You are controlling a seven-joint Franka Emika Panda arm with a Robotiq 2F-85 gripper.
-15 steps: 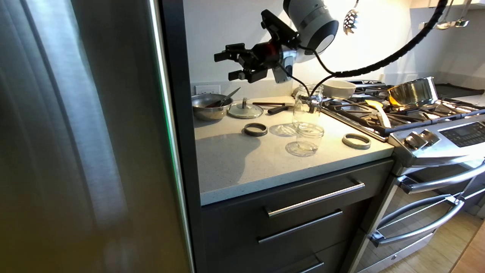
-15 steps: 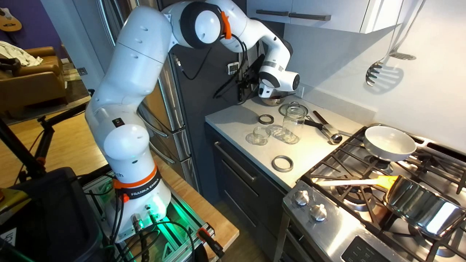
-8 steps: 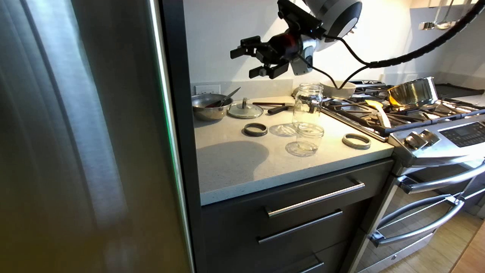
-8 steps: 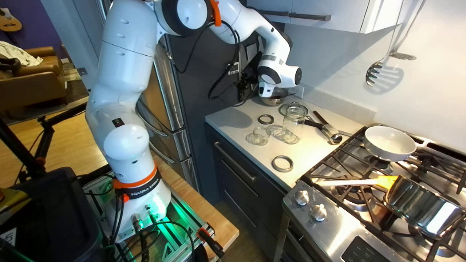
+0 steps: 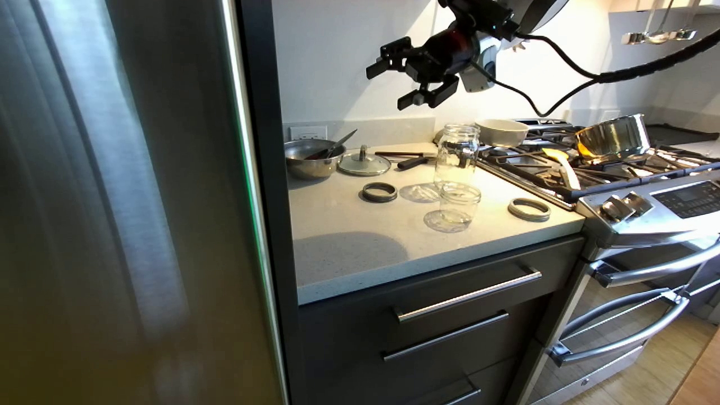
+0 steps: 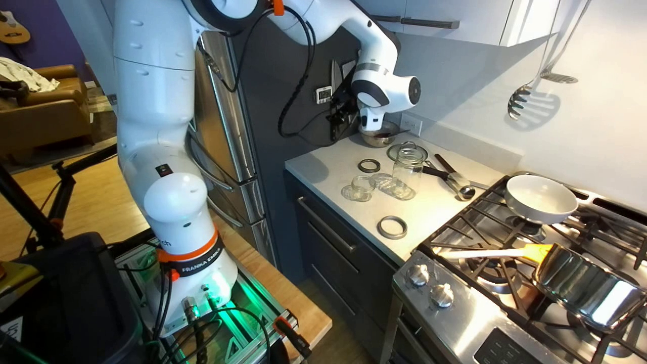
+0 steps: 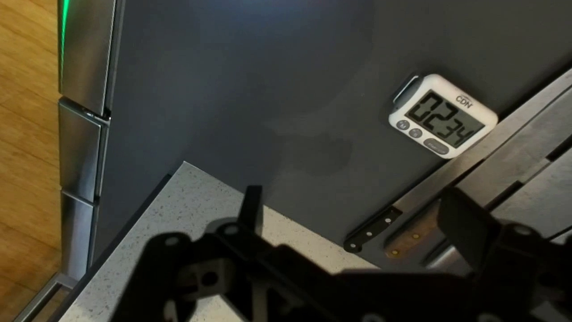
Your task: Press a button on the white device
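Three buttons [image 7: 415, 133] on the timer [image 7: 447, 117], upper right in the wrist view, and here's the gripper [image 7: 352, 190], wide, nothing held! Driven in so, its spread fingers [image 7: 252, 205] could straddle them or clip the knives [image 7: 374, 228], lower right.

In an exterior view we're v. near the fridge [image 5: 140, 202], facing the back wall [image 5: 337, 62], tilted down at the table [image 5: 349, 219]. In an exterior view we look down from high up, farther off, past the arm base [image 6: 194, 283]. In both exterior views we get table & stove [image 6: 465, 313]. Wrist cam: we face the dark panel [image 7: 268, 89] w/ timer [image 7: 442, 116] close-up, over the gripper [image 7: 353, 197]; same timer [image 6: 323, 95] shows in an exterior view.
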